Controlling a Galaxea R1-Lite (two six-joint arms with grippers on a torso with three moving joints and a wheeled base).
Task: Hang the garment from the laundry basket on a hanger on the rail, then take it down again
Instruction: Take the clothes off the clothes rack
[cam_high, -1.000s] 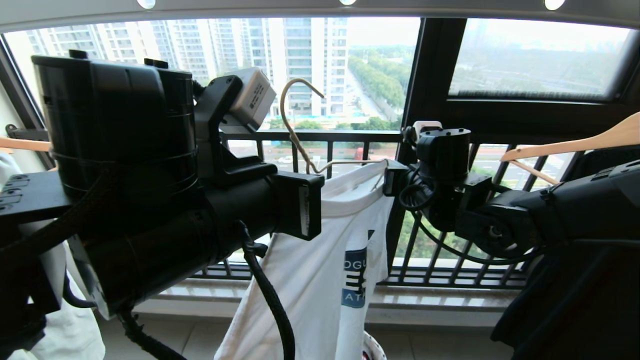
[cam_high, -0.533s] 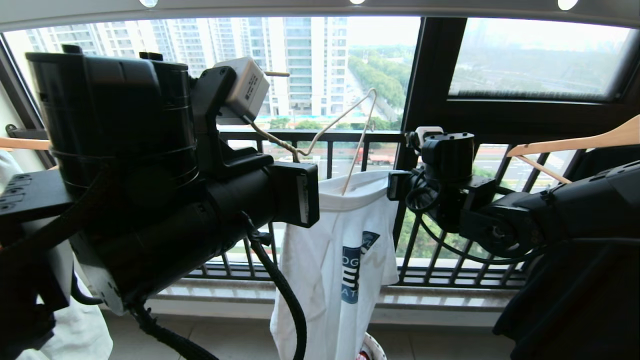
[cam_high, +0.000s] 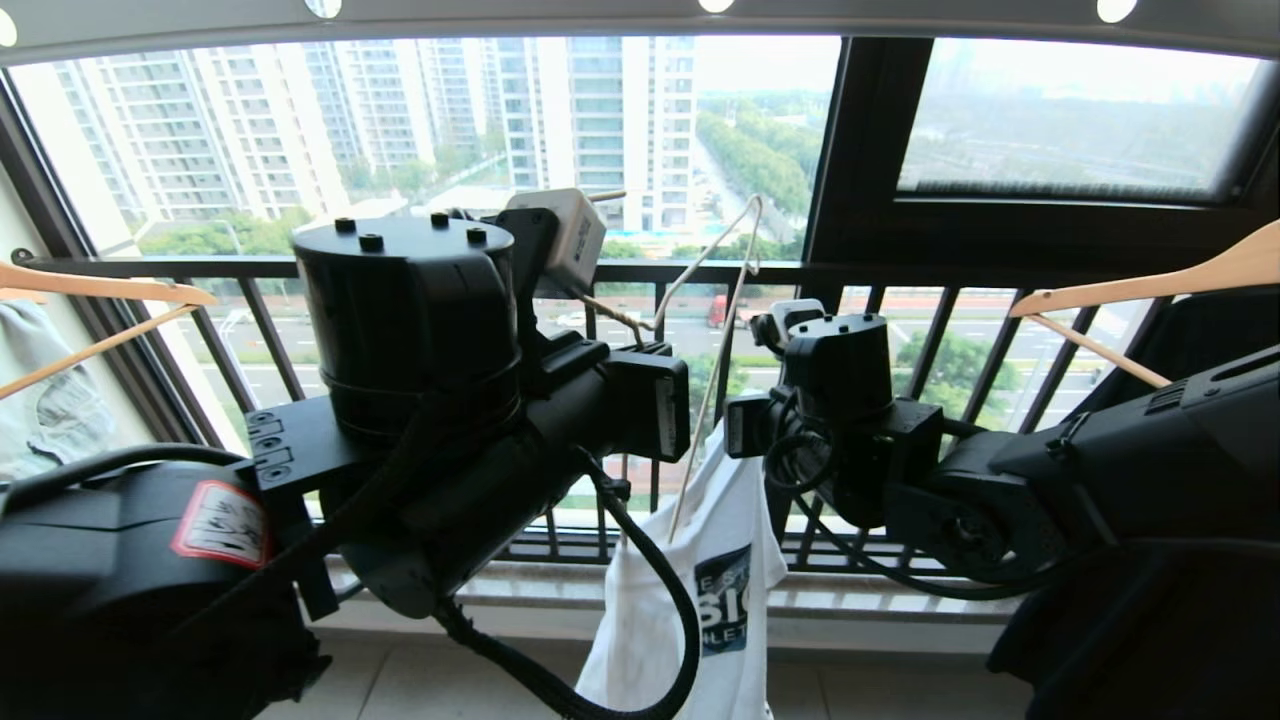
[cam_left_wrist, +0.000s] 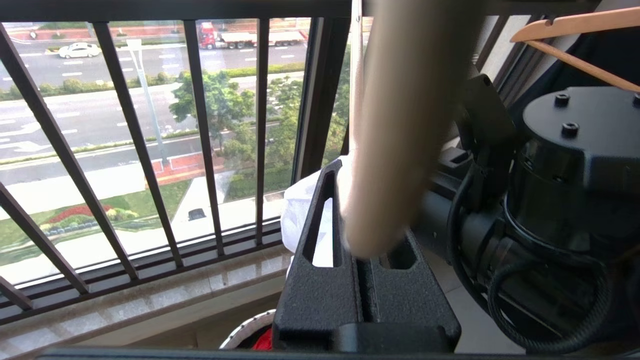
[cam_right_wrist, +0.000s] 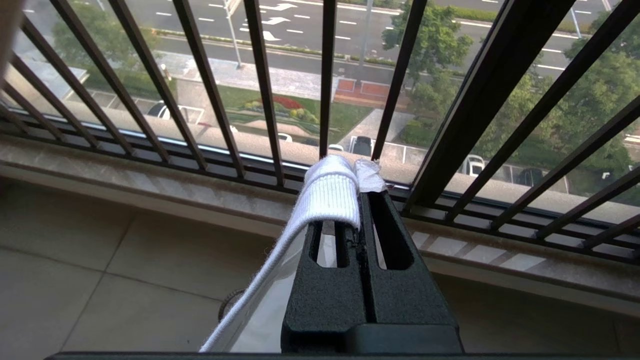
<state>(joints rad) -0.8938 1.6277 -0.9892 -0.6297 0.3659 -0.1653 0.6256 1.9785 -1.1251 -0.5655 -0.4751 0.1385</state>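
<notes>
**Shirt and hanger both in hand, off the rail**

Landmark: the window railing (cam_high: 900, 330).

- Left hand (cam_left_wrist: 357, 240), before the railing, is clamped on the hanger (cam_high: 735, 300). In its wrist view a cream bar runs blurred, close to the lens, down into the shut jaws. The wire frame stands tilted above the hand; its hook is hidden behind the wrist camera.
- Right hand (cam_right_wrist: 361, 200), beside the left one but nearer the railing, is clamped on the shirt (cam_high: 700, 600) at its ribbed collar, which bunches over the fingertip.
- The shirt hangs limp from that one pinch, below the railing's top bar, narrow and folded on itself. White cloth; dark blue chest print with white letters, partly creased out of sight.
- One hanger arm slants down to the shirt's top edge; whether it is inside the neck I cannot tell.
- Rail (cam_high: 640, 15) overhead carries nothing of this pair.
- Basket (cam_left_wrist: 247, 330) shows only a rim, below the hands.

Judgement: hanger off the rail, shirt and hanger apparently being separated; taking-down stage likely. Left: free shirt, set it down.
</notes>
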